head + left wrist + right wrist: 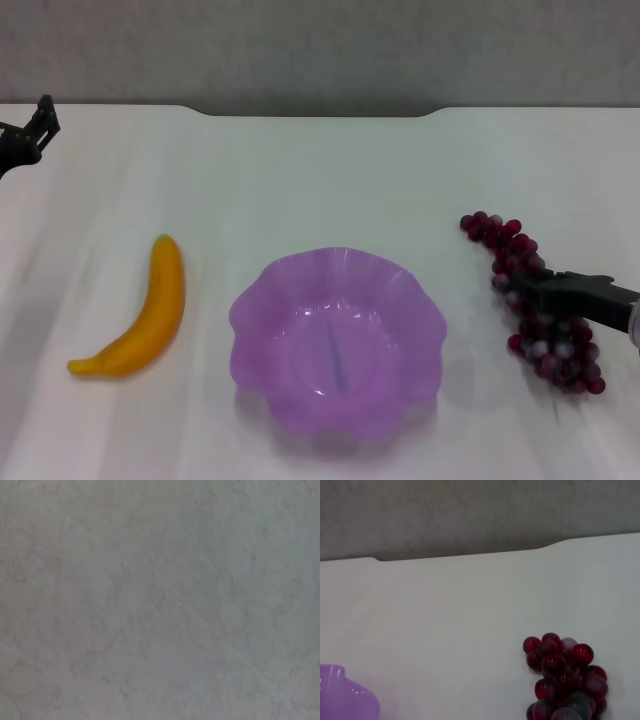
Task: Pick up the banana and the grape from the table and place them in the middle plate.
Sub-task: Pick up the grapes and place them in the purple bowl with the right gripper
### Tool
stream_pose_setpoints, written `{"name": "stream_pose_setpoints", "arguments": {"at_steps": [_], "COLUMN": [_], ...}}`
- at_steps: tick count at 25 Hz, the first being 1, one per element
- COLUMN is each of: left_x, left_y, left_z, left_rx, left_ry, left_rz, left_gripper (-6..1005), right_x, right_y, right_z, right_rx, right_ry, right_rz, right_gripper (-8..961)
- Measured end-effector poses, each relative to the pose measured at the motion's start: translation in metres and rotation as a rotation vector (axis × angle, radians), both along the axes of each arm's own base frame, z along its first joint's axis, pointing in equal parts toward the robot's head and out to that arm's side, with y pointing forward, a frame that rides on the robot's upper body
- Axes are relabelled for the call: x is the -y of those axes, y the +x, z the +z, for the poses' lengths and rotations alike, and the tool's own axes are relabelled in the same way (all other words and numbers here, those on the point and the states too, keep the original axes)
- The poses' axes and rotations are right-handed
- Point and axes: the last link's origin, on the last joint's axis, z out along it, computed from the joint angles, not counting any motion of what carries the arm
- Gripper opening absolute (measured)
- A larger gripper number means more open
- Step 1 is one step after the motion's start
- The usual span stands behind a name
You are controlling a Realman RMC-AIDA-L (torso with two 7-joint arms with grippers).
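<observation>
- The right gripper (530,288) reaches in from the right edge of the head view, its dark fingers lying across the middle of the grape (530,300); whether they are closed on the bunch or only over it cannot be told.
- The grape lies on the table (320,180) to the right of the middle plate (337,340), well apart from it, running from far to near.
- In the right wrist view the far end of the grape (565,675) shows, with a scrap of the middle plate's rim (345,697) off to one side.
- The banana (140,315) lies on the table to the left of the middle plate, near it without touching.
- The left gripper (35,130) sits far left of the middle plate, near the table's far edge; its finger state cannot be told.
</observation>
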Motion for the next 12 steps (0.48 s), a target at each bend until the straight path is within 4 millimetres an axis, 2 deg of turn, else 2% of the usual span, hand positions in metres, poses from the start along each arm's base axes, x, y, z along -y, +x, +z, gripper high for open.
{"name": "stream_pose_setpoints", "arguments": {"at_steps": [12], "left_x": [-0.0011], "left_y": [0.0024], "left_z": [0.0013], "left_rx": [0.001], "left_ry": [0.004], "left_rz": [-0.007], "left_gripper": [784], "right_x": [-0.0026], "right_y": [0.0045], "right_z": [-0.0054], "right_rx": [0.031], "right_ry": [-0.007], "right_rz": [-0.032], "right_gripper": [323]}}
